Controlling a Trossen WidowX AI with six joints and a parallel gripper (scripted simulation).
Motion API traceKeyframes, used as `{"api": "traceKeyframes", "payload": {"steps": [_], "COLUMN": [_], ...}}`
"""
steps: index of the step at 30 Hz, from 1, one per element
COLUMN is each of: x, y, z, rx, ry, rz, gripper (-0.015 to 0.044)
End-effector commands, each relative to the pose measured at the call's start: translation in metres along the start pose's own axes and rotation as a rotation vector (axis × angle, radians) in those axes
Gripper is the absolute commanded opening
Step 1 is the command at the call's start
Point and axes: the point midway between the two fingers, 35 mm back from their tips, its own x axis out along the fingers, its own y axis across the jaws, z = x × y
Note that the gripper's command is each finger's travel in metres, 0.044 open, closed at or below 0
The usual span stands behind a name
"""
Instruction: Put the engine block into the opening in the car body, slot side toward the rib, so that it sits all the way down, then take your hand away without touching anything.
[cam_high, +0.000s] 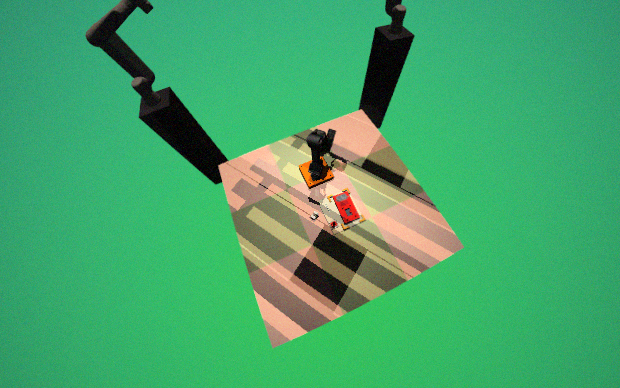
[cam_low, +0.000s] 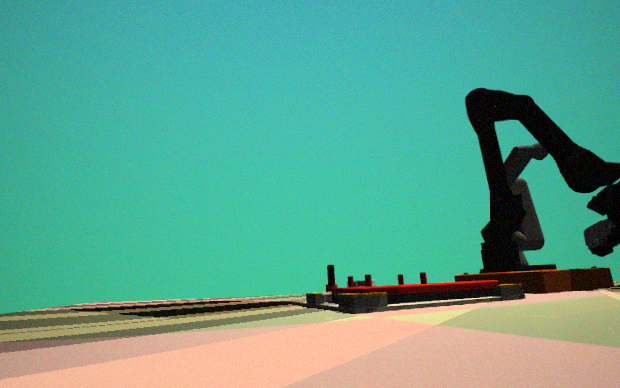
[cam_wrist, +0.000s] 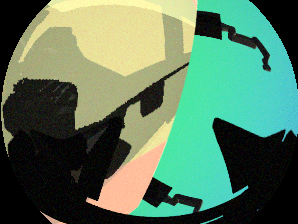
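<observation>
The red car body (cam_high: 344, 205) (cam_low: 425, 287) lies flat in front of the arm's base, between raised corner pieces. A light grey patch and a darker grey patch show on it in the top view; whether either is the opening or a seated block is too small to tell. A small grey-white piece (cam_high: 314, 216) lies on the table to the left of the body; it may be the engine block, and its slot side cannot be made out. My gripper (cam_wrist: 170, 122) is open and empty, turned away from the body, which is out of the wrist view.
A pale plate (cam_high: 330, 206) with yellow-marked corners lies under the body. A small red part (cam_high: 334, 225) with a dark pin is by its lower left corner. A small black bar (cam_high: 313, 201) lies left of the plate. Short red pegs stand upright on the body in the exterior view.
</observation>
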Motion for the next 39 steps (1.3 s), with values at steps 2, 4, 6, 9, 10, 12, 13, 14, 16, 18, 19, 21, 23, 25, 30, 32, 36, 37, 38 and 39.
{"api": "traceKeyframes", "payload": {"steps": [2,4,6,9,10,12,13,14,16,18,19,21,23,25,30,32,36,37,38,39], "x": [0.003,0.004,0.005,0.007,0.007,0.008,0.009,0.009,0.010,0.011,0.012,0.013,0.014,0.014,0.016,0.017,0.019,0.019,0.019,0.019], "y": [-0.002,-0.002,-0.002,-0.002,-0.002,-0.002,-0.002,-0.002,-0.002,-0.002,-0.002,-0.002,-0.003,-0.003,-0.003,-0.004,-0.004,-0.004,-0.004,-0.005], "z": [-0.004,-0.005,-0.005,-0.006,-0.006,-0.007,-0.007,-0.007,-0.008,-0.008,-0.009,-0.009,-0.009,-0.010,-0.010,-0.011,-0.011,-0.011,-0.011,-0.011], "rx": [0.154,0.221,0.289,0.391,0.425,0.493,0.527,0.561,0.629,0.697,0.731,0.799,0.866,0.934,1.102,1.169,1.303,1.336,1.369,1.402], "ry": [-0.001,-0.002,-0.002,0.000,0.001,0.004,0.006,0.007,0.012,0.017,0.020,0.027,0.035,0.044,0.071,0.083,0.112,0.120,0.128,0.136], "rz": [0.028,0.040,0.053,0.073,0.079,0.092,0.099,0.106,0.119,0.132,0.139,0.153,0.166,0.179,0.211,0.224,0.248,0.254,0.260,0.266], "gripper": [0.0440,0.0440,0.0440,0.0440,0.0440,0.0440,0.0440,0.0440,0.0440,0.0440,0.0440,0.0440,0.0440,0.0440,0.0440,0.0440,0.0440,0.0440,0.0440,0.0440]}}
